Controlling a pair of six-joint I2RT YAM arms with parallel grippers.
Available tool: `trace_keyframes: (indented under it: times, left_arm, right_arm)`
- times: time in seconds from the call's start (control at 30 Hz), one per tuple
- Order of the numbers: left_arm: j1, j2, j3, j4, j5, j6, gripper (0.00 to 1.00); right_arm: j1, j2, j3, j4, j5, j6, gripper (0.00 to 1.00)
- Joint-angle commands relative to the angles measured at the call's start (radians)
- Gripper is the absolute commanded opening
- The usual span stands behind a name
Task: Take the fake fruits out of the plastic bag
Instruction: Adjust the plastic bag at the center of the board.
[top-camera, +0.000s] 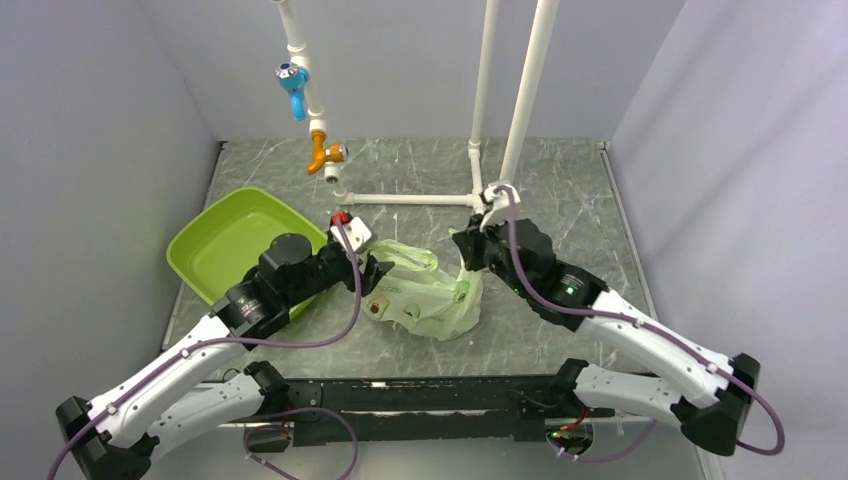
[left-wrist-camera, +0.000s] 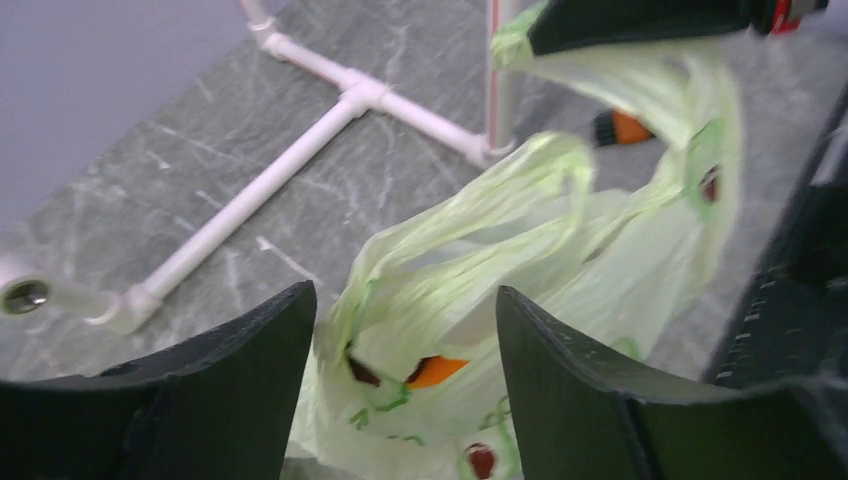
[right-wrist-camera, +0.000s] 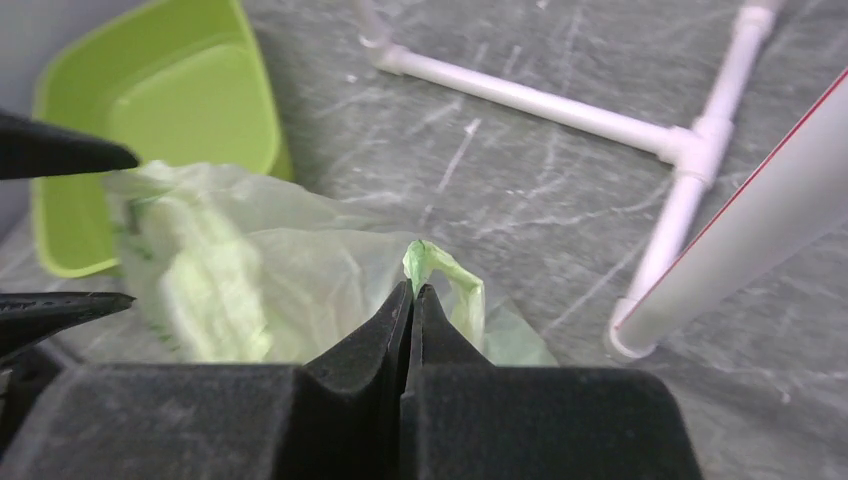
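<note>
The grey marble table (top-camera: 560, 190) carries a lime-green tray (top-camera: 225, 240) on my left side. The plastic bag (top-camera: 425, 295) sits mid-table between my two arms, crumpled, with its right side raised. My right claw (right-wrist-camera: 412, 300) is pressed together on a twisted handle of the bag and holds that side up. My left claw (left-wrist-camera: 405, 310) is spread wide around the bag's other end, gripping nothing. Through the thin film I see an orange piece (left-wrist-camera: 437, 371) inside. I judge that one orange piece is out already. The bag is held, and the rest of the emptying is left to do.
</note>
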Motion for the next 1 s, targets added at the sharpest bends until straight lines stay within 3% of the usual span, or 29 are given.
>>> trace_keyframes:
  times: [0.0,0.13,0.2,0.4,0.5,0.73,0.9,0.97]
  left_arm:
    - [0.003,0.026,0.166,-0.074,0.115,-0.202,0.77]
    - [0.002,0.062,0.297,-0.211,0.051,-0.359,0.79]
    - [-0.005,0.092,0.355,-0.259,0.061,-0.358,0.80]
    - [-0.079,0.279,0.554,-0.509,0.292,-0.006,0.89]
    - [-0.078,0.368,0.629,-0.612,0.342,0.124,0.97]
    - [-0.074,0.610,0.796,-0.817,0.459,0.300,0.99]
    - [-0.061,0.677,0.778,-0.805,0.506,0.308,0.88]
    - [-0.054,0.686,0.772,-0.808,0.523,0.310,0.70]
  right_arm:
    - [0.003,-0.091,-0.075,0.147,-0.142,0.017,0.00]
    - [0.002,-0.115,-0.097,0.158,-0.173,0.023,0.00]
    - [0.003,-0.121,-0.112,0.170,-0.196,0.025,0.00]
    - [0.002,-0.154,-0.134,0.190,-0.223,0.028,0.00]
    - [0.003,-0.174,-0.144,0.194,-0.228,0.031,0.00]
    - [0.003,-0.202,-0.170,0.205,-0.202,0.035,0.00]
    - [0.002,-0.198,-0.163,0.193,-0.202,0.023,0.00]
    - [0.003,-0.202,-0.162,0.183,-0.196,0.016,0.00]
